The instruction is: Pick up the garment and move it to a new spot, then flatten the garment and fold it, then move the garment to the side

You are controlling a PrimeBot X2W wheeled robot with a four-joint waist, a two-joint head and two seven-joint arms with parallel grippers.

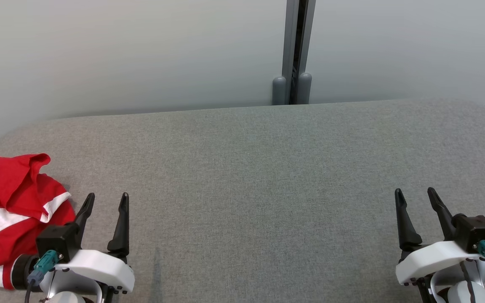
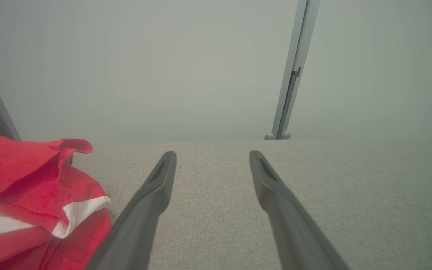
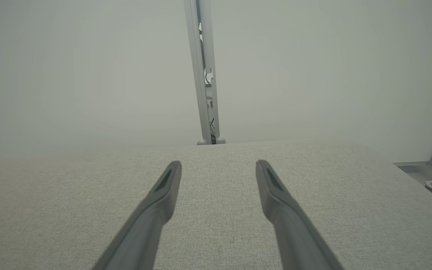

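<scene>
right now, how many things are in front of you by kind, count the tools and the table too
red and white garment: 1, crumpled at the table's left end
tools: 2, left tool and right tool, both open and empty
grey fabric-covered table: 1
total: 4

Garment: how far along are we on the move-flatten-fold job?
Nothing looks done: the red and white garment lies bunched at the left edge of the grey table. Nothing in hand: left gripper beside it and right gripper are both open and empty. Left: pick up, move, flatten, fold, set aside.
</scene>
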